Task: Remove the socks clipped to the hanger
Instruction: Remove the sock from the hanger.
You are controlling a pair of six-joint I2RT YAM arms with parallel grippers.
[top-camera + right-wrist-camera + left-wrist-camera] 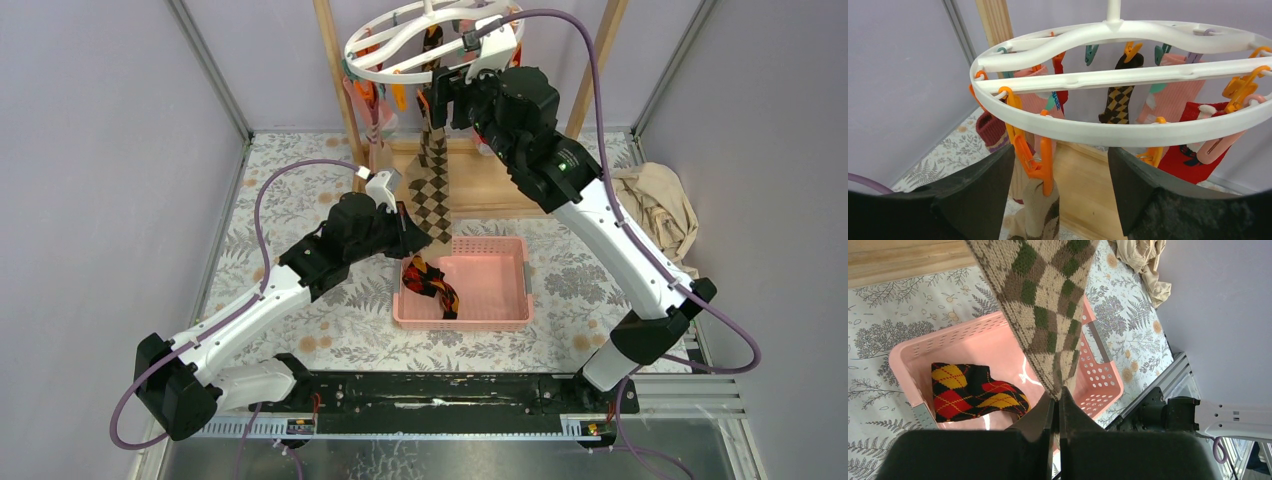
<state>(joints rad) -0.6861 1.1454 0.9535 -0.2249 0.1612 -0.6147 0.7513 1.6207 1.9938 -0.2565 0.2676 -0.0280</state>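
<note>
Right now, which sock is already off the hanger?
The black sock with red and yellow diamonds, the only one lying in the basket. The others hang clipped to the hanger.

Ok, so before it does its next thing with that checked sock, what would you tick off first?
1. Grip: left pincer shut on the checked sock at its lower end: ok.
2. Sock top held by the orange clip on the hanger: ok, clipped.
3. Opening: right pincer open, straddling that clip: ok.
4. Clip deep enough inside the open pincer to be squeezed: cannot tell.
5. Landing spot: pink basket lies below the sock, with bare floor beside the black, red and yellow sock already in it: ok.
</note>
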